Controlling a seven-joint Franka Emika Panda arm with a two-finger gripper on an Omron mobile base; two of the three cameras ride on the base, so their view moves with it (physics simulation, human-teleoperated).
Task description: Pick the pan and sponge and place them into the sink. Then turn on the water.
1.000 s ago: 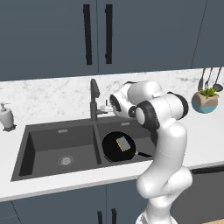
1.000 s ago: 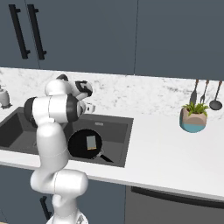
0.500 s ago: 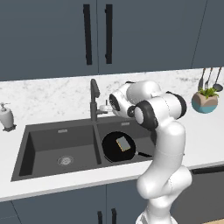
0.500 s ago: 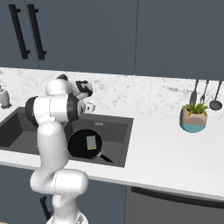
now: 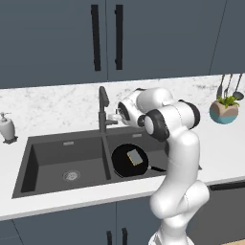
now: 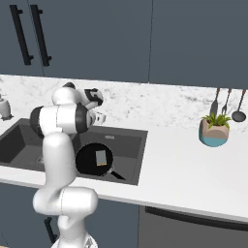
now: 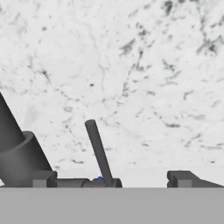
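The black pan (image 5: 125, 162) (image 6: 92, 162) lies in the right basin of the dark grey sink (image 5: 48, 162) (image 6: 131, 150). The sponge (image 5: 135, 157) (image 6: 100, 158) rests on the pan. My gripper (image 5: 115, 117) (image 6: 100, 116) (image 7: 111, 179) is open, held level beside the tall dark faucet (image 5: 102, 107) (image 7: 17, 153) behind the divider. In the hand view the faucet's thin lever (image 7: 98, 151) rises between my fingertips (image 7: 43, 177), with marble wall behind it. No water is in view.
A white soap dispenser (image 5: 6, 128) (image 6: 4, 106) stands on the counter left of the sink. A potted plant (image 5: 224, 109) (image 6: 215, 131) and hanging utensils (image 5: 229, 86) (image 6: 225, 104) are at the far right. Dark cabinets hang above.
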